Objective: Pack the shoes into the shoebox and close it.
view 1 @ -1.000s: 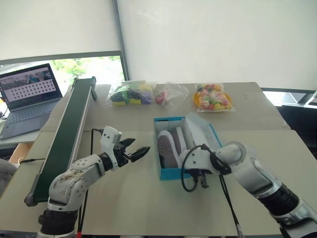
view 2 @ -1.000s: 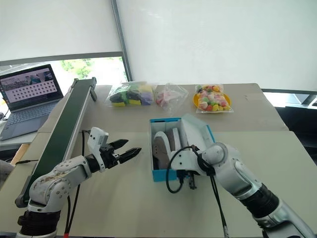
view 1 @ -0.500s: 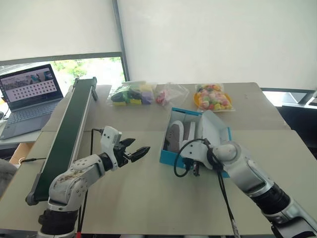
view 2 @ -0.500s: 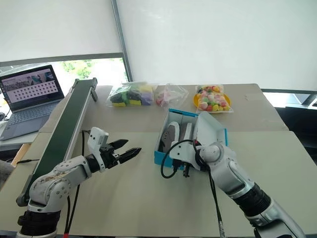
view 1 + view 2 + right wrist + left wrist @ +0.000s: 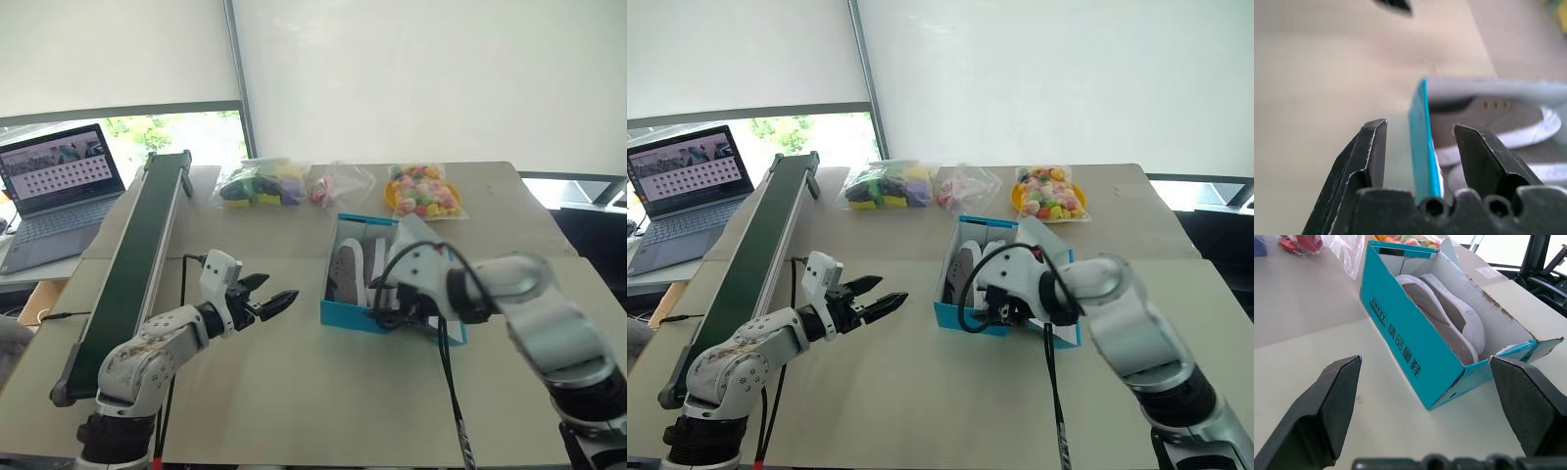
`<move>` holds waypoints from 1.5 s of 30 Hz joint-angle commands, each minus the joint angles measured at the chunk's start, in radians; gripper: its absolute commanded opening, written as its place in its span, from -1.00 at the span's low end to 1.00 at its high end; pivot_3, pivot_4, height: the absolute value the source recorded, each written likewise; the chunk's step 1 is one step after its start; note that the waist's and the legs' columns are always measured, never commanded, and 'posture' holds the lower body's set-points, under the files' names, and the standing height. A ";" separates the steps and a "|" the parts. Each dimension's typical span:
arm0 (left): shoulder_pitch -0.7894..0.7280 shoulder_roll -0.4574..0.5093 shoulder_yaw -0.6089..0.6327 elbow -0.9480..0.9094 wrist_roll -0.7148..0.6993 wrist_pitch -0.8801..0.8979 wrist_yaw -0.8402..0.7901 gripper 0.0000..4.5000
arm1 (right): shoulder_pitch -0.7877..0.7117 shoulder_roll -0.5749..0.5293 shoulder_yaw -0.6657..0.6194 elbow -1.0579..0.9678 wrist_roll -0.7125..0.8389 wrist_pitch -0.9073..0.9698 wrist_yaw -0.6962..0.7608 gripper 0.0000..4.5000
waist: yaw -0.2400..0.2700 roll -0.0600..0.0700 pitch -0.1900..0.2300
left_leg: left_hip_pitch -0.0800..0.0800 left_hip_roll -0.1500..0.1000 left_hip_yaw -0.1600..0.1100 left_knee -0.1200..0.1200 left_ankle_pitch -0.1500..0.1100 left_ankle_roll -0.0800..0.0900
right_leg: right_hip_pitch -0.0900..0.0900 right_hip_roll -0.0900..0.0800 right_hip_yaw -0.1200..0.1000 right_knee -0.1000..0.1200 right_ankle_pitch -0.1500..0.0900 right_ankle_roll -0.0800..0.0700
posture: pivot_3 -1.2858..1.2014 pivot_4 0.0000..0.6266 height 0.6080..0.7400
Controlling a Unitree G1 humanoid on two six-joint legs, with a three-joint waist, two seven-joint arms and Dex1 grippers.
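Note:
The turquoise shoebox (image 5: 345,315) stands open at the table's middle, its white-lined lid (image 5: 419,243) raised along its right side. Both shoes (image 5: 1444,317), grey-brown with white soles, lie side by side inside it. My right gripper (image 5: 1420,129) is open at the box's near end, one finger outside and one inside the turquoise wall (image 5: 1425,147), with a gap on each side. In the eye views that gripper (image 5: 1001,311) sits low over the same end. My left gripper (image 5: 274,300) hovers open to the left of the box, pointing at its long side (image 5: 1400,340), with nothing between its fingers.
A dark conveyor belt (image 5: 137,255) runs along the left side, with a laptop (image 5: 59,186) beyond it. Clear bags of colourful items (image 5: 260,183) (image 5: 423,191) and a pink one (image 5: 333,184) lie along the far edge behind the box.
The shoebox has slid away and to the right, turning slightly. My right gripper has risen with it and opened from shut. The left arm has kept still.

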 commanded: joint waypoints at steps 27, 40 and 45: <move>-0.076 0.009 -0.013 0.068 0.003 -0.012 -0.056 1.00 | 0.639 0.936 -0.651 0.145 0.024 0.252 -0.901 -0.97 | -0.006 0.004 -0.004 | 0.006 -0.001 -0.002 -0.002 0.000 0.000 | 0.001 0.004 0.005 0.005 -0.001 -0.001 | 0.03 -0.52 -0.52; -0.108 0.023 -0.022 0.090 0.006 -0.008 -0.078 1.00 | 0.456 1.123 -0.902 0.424 0.437 0.028 -1.071 -0.97 | -0.019 0.007 -0.005 | 0.005 -0.003 -0.002 -0.001 -0.002 0.003 | -0.003 0.002 0.005 0.013 -0.003 0.000 | 0.03 -0.52 -0.52; -0.118 0.029 -0.020 0.096 0.004 -0.005 -0.081 1.00 | 0.437 1.093 -0.868 0.546 0.552 0.024 -1.147 -0.97 | -0.046 0.001 -0.005 | 0.005 -0.003 -0.001 0.001 -0.007 0.012 | 0.001 0.005 0.005 0.012 -0.003 -0.001 | 0.03 -0.52 -0.52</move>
